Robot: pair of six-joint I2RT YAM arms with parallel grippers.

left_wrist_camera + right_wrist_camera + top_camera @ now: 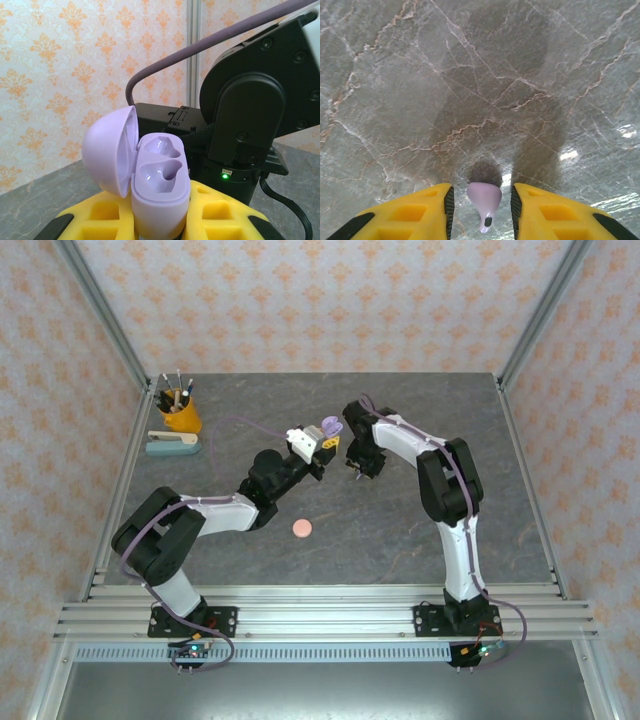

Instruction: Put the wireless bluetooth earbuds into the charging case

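L gripper (pixel 161 226) clamped on purple case (pixel 161 192), lid up; R gripper (pixel 482 194) jaws apart either side of purple earbud (pixel 484 199), gaps showing.

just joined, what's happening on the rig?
Left gripper holds the purple charging case up off the table, lid open, both wells empty. Right gripper is low over the table with its fingers either side of a purple earbud, small gaps showing, so not clamped yet. A pink disc lies on the table.
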